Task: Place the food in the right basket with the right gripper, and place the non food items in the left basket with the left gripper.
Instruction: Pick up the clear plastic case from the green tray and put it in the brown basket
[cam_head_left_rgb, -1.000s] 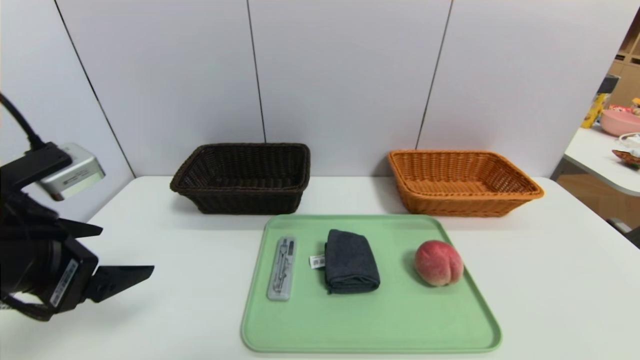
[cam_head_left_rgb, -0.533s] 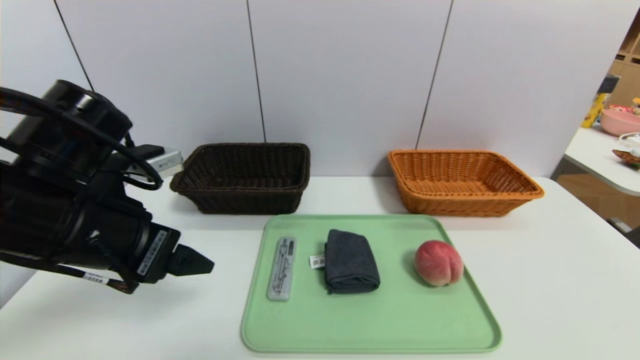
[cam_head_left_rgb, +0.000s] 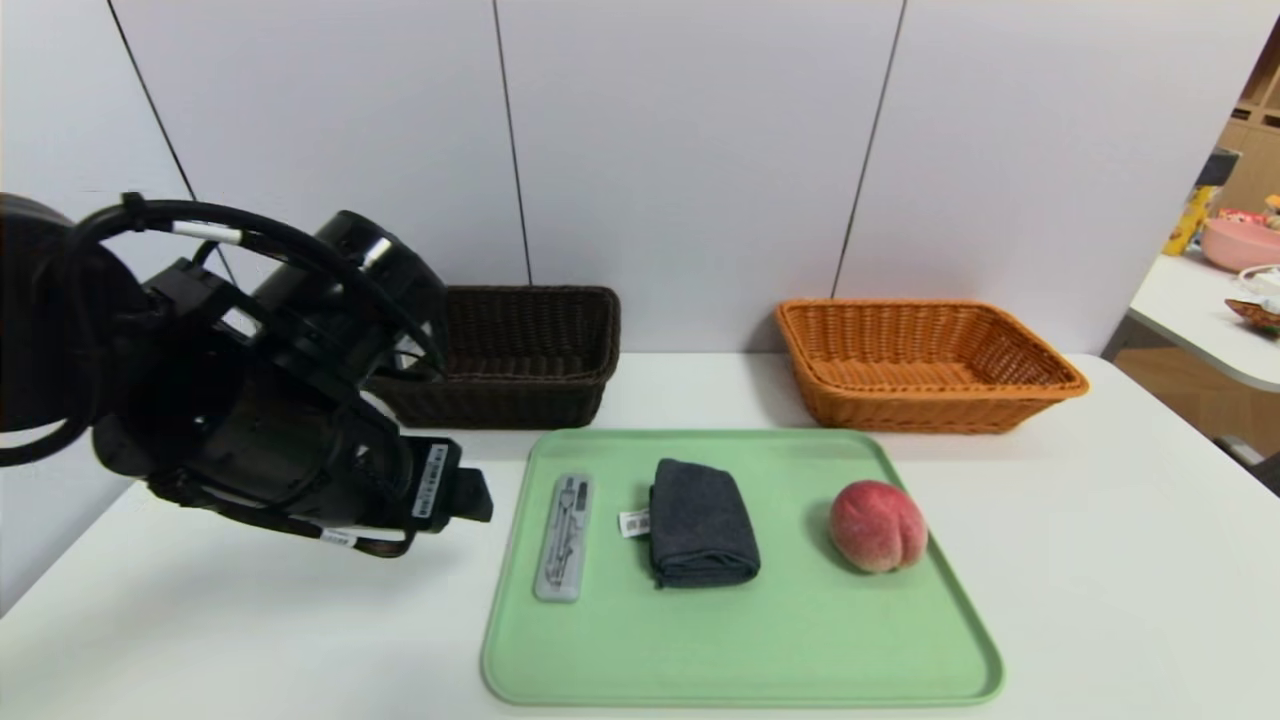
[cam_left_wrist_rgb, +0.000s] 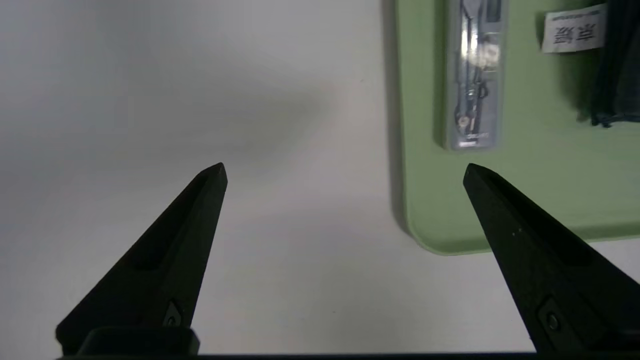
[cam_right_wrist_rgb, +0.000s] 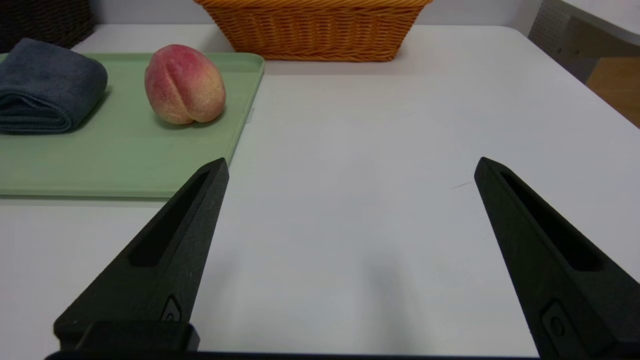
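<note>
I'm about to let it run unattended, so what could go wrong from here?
The open left gripper hovers beside the green tray; its near finger could catch the tray's rim. The clear compass case lies flat and thin, so the fingers may slide off it. The folded dark cloth lies close by and could get snagged.

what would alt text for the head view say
The black left gripper, open and empty, hovers beside a pale green plastic tray holding a clear compass case, folded dark cloth and pink-red peach. Dark brown and orange-tan wicker baskets stand behind.
</note>
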